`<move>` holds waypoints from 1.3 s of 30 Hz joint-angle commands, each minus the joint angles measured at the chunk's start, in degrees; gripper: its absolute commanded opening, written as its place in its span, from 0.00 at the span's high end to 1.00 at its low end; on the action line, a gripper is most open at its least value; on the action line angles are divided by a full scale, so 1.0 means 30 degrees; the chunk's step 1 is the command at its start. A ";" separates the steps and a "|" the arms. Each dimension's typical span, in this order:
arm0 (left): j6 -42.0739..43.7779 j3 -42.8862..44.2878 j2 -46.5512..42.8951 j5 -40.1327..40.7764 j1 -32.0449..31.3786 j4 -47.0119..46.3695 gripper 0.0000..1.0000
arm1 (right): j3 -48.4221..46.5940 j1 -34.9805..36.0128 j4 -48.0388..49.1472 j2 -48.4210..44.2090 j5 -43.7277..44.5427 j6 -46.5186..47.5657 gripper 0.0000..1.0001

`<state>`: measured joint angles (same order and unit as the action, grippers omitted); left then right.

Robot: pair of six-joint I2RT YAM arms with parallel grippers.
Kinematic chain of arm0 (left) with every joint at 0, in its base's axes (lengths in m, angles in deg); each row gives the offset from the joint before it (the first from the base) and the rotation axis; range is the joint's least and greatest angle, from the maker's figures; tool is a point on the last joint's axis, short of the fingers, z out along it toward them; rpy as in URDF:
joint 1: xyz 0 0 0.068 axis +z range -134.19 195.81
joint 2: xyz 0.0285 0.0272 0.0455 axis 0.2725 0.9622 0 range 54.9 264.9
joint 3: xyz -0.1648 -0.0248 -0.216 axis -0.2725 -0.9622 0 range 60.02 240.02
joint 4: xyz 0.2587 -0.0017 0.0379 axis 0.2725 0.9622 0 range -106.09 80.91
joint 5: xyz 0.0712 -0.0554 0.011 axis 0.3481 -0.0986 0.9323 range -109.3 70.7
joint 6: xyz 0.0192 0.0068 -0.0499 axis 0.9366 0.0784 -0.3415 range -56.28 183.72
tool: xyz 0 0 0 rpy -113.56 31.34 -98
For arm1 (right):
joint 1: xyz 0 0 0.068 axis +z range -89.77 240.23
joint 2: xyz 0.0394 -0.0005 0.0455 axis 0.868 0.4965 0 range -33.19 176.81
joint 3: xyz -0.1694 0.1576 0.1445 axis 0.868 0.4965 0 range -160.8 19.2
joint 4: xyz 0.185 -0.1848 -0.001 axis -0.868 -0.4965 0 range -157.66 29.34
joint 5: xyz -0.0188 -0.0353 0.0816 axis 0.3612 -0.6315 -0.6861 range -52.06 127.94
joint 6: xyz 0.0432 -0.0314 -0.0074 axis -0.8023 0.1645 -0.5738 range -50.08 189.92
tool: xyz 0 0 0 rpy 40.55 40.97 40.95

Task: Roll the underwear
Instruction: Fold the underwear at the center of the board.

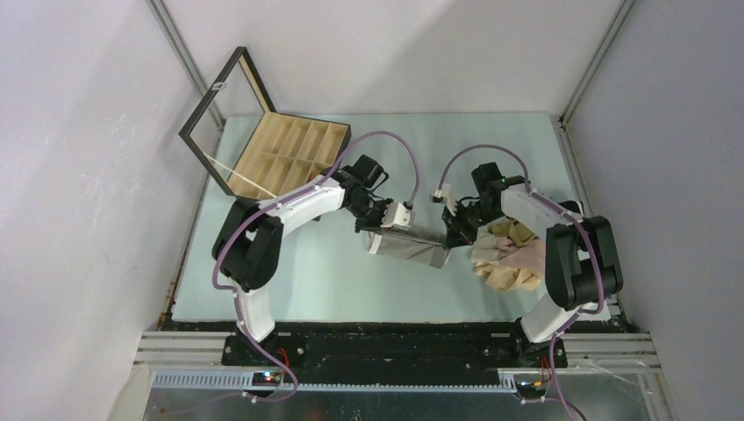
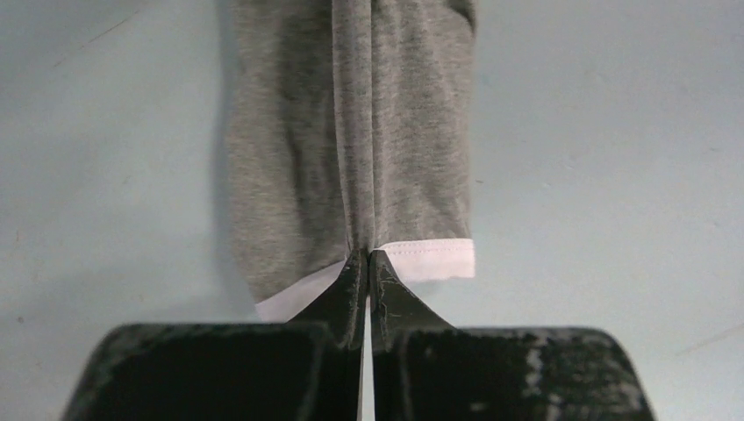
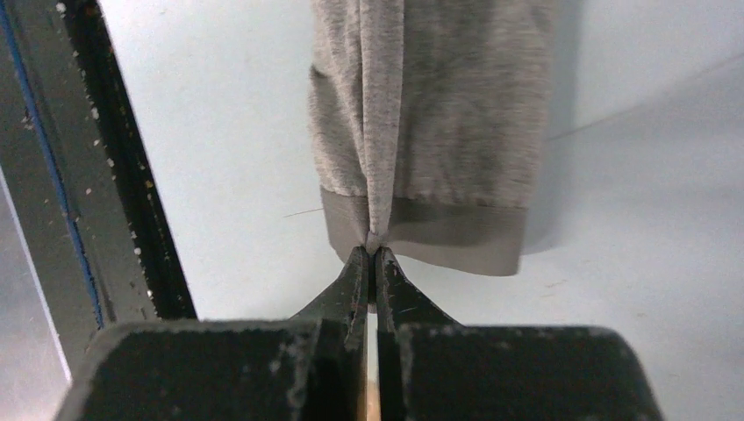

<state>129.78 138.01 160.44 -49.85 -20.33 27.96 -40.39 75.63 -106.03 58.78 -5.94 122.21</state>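
The grey underwear (image 1: 412, 246) is stretched between my two grippers at the middle of the table, just above the mat. My left gripper (image 1: 379, 230) is shut on its left end; in the left wrist view (image 2: 367, 256) the jaws pinch a fold at the white waistband of the grey cloth (image 2: 351, 132). My right gripper (image 1: 452, 235) is shut on the other end; in the right wrist view (image 3: 373, 250) the jaws pinch a fold at the hem of the grey cloth (image 3: 439, 114). A heap of beige and pale pink underwear (image 1: 509, 254) lies by the right arm.
A black-framed wooden box with compartments (image 1: 289, 153) stands open at the back left, its lid (image 1: 219, 110) raised. The pale green mat (image 1: 307, 281) covers the table. A black frame rail (image 3: 105, 158) shows at the left of the right wrist view.
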 commanded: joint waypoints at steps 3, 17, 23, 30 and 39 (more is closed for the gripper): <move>-0.1417 0.1668 0.0922 0.1911 0.0585 -0.1642 1.00 | -0.2064 -0.1075 -0.0554 0.1808 0.0172 -0.0659 1.00; -0.1807 0.2757 0.2324 0.3988 0.0679 -0.2952 1.00 | -0.4514 -0.1075 -0.0291 0.4361 0.1317 -0.1087 1.00; -0.3362 0.2876 0.2574 0.5293 0.0681 -0.4686 0.91 | -0.4855 -0.1134 0.0497 0.4902 0.2124 -0.1846 0.78; -0.9518 0.3746 0.0680 0.8160 0.1017 -0.5943 0.57 | -0.6976 -0.2110 -0.0046 0.4132 0.0984 -0.5343 0.61; -2.2141 0.0713 -0.3070 0.5259 0.1916 -0.4518 0.44 | -0.7601 -0.1731 0.0186 0.4403 -0.0536 -1.0287 0.38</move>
<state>86.59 145.82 157.70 -27.86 -16.42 12.77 -60.78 68.90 -105.35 71.56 -4.32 99.20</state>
